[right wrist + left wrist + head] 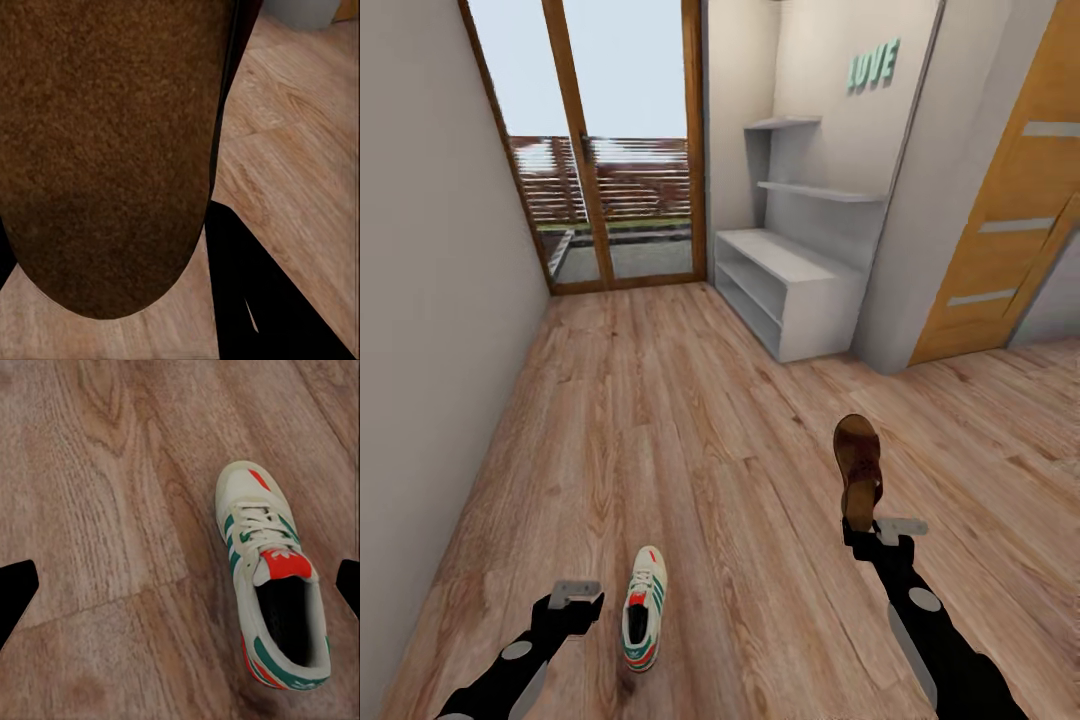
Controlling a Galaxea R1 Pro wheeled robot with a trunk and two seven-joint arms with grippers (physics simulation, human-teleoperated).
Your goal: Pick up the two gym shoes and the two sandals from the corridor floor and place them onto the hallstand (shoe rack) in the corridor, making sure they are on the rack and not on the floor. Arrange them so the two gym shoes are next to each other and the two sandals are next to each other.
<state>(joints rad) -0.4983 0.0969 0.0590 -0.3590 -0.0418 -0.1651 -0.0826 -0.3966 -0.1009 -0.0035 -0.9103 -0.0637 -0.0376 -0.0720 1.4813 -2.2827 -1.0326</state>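
One gym shoe (643, 608), white with green stripes and a red tongue, lies on the corridor floor (690, 440) close in front of me, toe pointing away. My left gripper (575, 595) hovers just left of it, open. In the left wrist view the gym shoe (274, 585) sits below, closer to one of the two wide-apart fingertips (15, 592). My right gripper (865, 530) is shut on the heel end of a brown sandal (857, 465), held above the floor with its toe pointing away. The sandal's brown sole (105, 150) looms close in the right wrist view. The grey hallstand (790, 290) stands ahead on the right.
A plain wall (420, 300) runs along the left. A wood-framed glass door (610, 150) closes the corridor's far end. An orange wooden door (1010, 230) stands right of the hallstand, past a grey wall corner (905, 250). Open floor lies between me and the hallstand.
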